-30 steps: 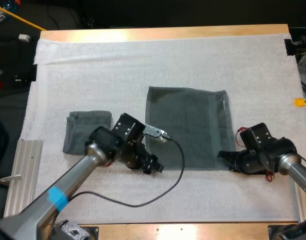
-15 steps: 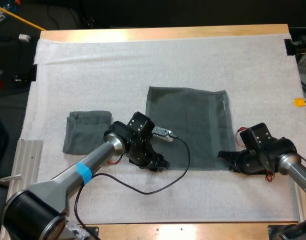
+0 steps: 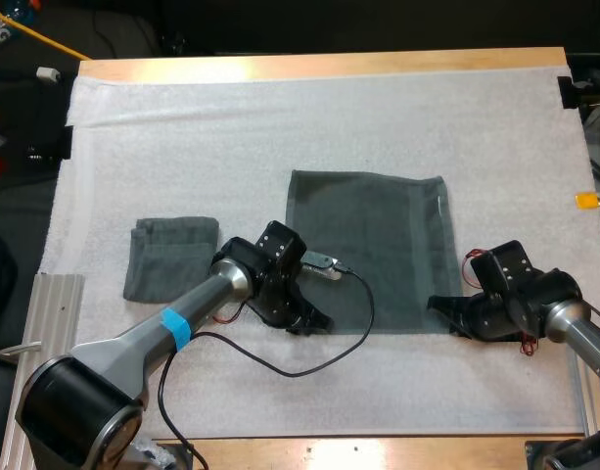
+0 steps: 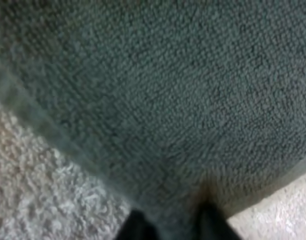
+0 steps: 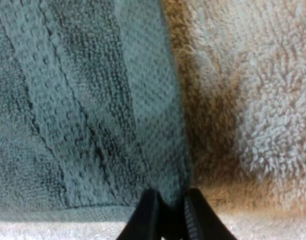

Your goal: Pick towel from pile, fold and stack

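A dark grey-green towel [image 3: 368, 250] lies spread flat in the middle of the white mat [image 3: 231, 127]. A second towel, folded [image 3: 170, 257], rests to its left. My left gripper [image 3: 309, 321] is at the flat towel's near left corner; in the left wrist view its gripper [image 4: 170, 225] has the towel [image 4: 167, 100] pinched between its black fingers [image 4: 135, 227]. My right gripper [image 3: 444, 311] is at the near right corner, and the right wrist view has that gripper [image 5: 170, 220] shut on the towel's hem [image 5: 148, 100].
A ribbed metal plate [image 3: 45, 343] lies off the mat's near left side. The wooden table edge [image 3: 329, 64] runs along the far side. A black cable [image 3: 280, 367] from my left arm loops over the mat near the front.
My left arm has come down, and its gripper has dropped from above the towel onto the near left corner. The right arm has not moved.
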### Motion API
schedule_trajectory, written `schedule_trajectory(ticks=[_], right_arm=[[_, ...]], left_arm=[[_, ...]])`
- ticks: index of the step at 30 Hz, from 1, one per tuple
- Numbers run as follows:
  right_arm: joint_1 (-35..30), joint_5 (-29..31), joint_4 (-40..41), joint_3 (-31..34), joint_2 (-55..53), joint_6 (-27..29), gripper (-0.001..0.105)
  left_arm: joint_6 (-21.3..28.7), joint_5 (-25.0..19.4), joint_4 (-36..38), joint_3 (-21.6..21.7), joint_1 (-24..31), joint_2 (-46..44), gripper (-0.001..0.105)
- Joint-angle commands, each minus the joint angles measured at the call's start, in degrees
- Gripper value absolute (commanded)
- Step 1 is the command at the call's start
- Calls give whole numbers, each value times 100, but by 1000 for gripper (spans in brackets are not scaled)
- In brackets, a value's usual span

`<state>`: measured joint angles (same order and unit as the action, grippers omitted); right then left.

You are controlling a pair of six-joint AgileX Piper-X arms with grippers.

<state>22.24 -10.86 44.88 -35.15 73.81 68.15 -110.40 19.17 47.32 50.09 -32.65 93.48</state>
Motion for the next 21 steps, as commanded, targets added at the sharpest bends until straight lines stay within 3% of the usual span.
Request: schedule_trajectory(ticks=[1, 6, 13, 21], right_arm=[[14, -6, 99, 6, -37, 68, 0], [14, -131, 134, -6, -93, 435, 0], [14, -138, 729, -6, -854, 770, 0], [14, -557, 1451, -6, -1997, 842, 0]], left_arm=[[-37, 34, 11, 5, -21, 5, 3], [23, 34, 340, 5, -21, -105, 0], [590, 58, 1240, 5, -32, -824, 0], [854, 589, 1931, 5, -32, -1699, 0]])
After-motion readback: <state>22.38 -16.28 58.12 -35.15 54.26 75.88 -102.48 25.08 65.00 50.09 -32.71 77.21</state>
